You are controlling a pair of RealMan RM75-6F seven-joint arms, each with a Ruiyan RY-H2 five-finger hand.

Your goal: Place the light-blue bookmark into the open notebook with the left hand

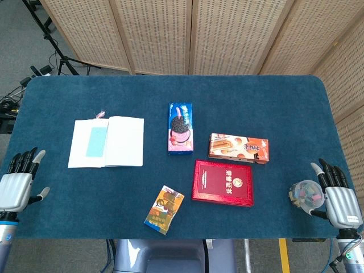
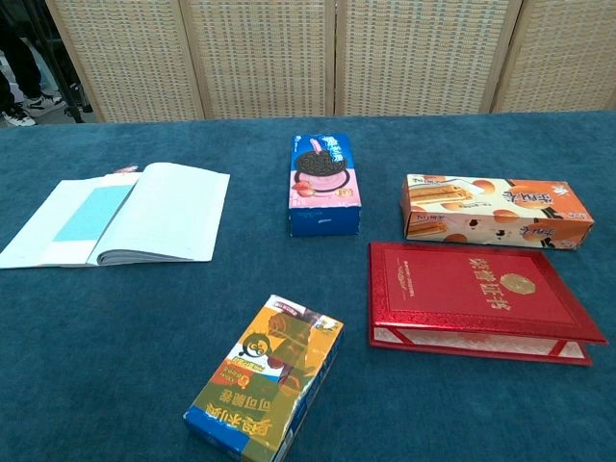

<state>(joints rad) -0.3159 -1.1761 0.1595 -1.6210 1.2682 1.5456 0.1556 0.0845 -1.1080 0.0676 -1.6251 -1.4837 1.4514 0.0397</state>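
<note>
The open notebook (image 1: 108, 149) (image 2: 144, 214) lies flat on the left part of the blue table. On its left page rests the light-blue bookmark (image 1: 95, 141) (image 2: 92, 214), with a small pink tassel at the notebook's top edge. My left hand (image 1: 16, 188) hovers at the table's front left corner, well away from the notebook, fingers spread and empty. At the front right corner my right hand (image 1: 339, 199) is also spread and holds nothing. Neither hand shows in the chest view.
An Oreo box (image 1: 181, 128) stands mid-table, a biscuit box (image 1: 238, 148) to its right, a red book (image 1: 223, 182) below that, and a yellow-blue box (image 1: 164, 209) near the front edge. A small clear tub (image 1: 306, 194) sits beside my right hand.
</note>
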